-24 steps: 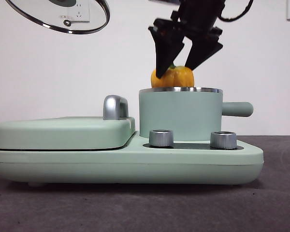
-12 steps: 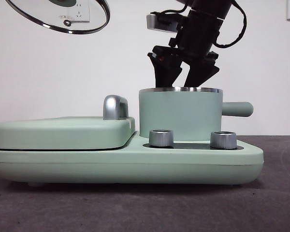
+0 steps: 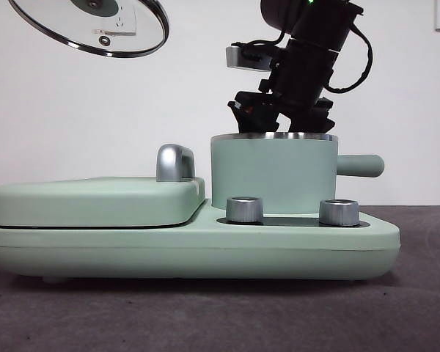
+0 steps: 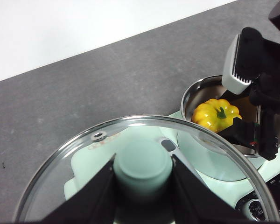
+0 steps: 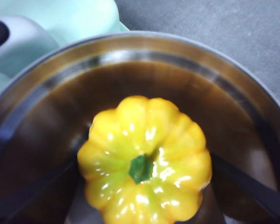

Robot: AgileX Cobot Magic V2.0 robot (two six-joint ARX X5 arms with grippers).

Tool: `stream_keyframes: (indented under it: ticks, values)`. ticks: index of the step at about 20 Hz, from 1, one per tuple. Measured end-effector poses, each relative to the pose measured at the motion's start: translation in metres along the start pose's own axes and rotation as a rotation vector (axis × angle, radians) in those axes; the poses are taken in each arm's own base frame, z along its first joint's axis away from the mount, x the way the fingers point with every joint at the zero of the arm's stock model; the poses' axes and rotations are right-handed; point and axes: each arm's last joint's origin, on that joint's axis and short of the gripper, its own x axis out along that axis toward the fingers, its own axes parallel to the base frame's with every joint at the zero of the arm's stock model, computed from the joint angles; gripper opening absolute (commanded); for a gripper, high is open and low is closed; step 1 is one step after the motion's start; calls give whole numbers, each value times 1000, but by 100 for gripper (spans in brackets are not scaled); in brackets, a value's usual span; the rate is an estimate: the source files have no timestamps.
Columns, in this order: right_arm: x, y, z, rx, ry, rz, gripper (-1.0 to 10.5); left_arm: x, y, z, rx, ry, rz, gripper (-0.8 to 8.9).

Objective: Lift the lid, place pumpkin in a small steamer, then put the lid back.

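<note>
Front view: the small steamer (image 3: 273, 172) stands on the right half of the wide mint-green base (image 3: 191, 246), behind two silver knobs (image 3: 244, 209). The right gripper (image 3: 281, 121) reaches down into its mouth from above; the jaw tips are hidden below the steel rim. The pumpkin cannot be seen from this side — the pot wall hides the contents. The lid (image 3: 92, 26) hangs tilted at the upper left, well apart from the pot. A flat mint-green cover (image 3: 95, 199) with a chrome handle (image 3: 174, 162) lies on the left half of the base, on the dark counter (image 3: 220, 315).

Left wrist view: the left gripper (image 4: 142, 173) is clenched on the mint-green knob (image 4: 142, 167) of the glass lid. Through and past the glass, the pumpkin (image 4: 216, 115) sits inside the steamer, with the right gripper just beside it.

Right wrist view: the pumpkin (image 5: 144, 158) rests in the steel bowl of the steamer (image 5: 46, 112), stem up. The right jaws stand parted on either side — whether they touch it cannot be told.
</note>
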Motion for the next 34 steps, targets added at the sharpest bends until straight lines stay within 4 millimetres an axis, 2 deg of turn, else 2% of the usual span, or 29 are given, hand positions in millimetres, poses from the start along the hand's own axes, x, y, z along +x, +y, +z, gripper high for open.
stream_keyframes:
  ticks: [11,18,22,25,29,32,34]
  values:
    - [7,-1,1,4,-4,17,360,3,0,0,1,8,0,10]
    - [7,-2,1,4,-3,16,458,4,0,-1,1,9,0,10]
    - [5,-2,4,5,11,18,466,4,0,-1,1,10,0,10]
    - [-5,-1,11,3,27,26,465,4,0,-1,1,10,0,10]
    - [-32,-3,30,11,29,27,441,4,0,-1,1,9,0,10]
    - [-51,-3,28,79,56,55,336,4,0,-1,1,9,0,10]
    - [-70,-2,23,97,32,53,325,4,0,-1,1,10,0,10]
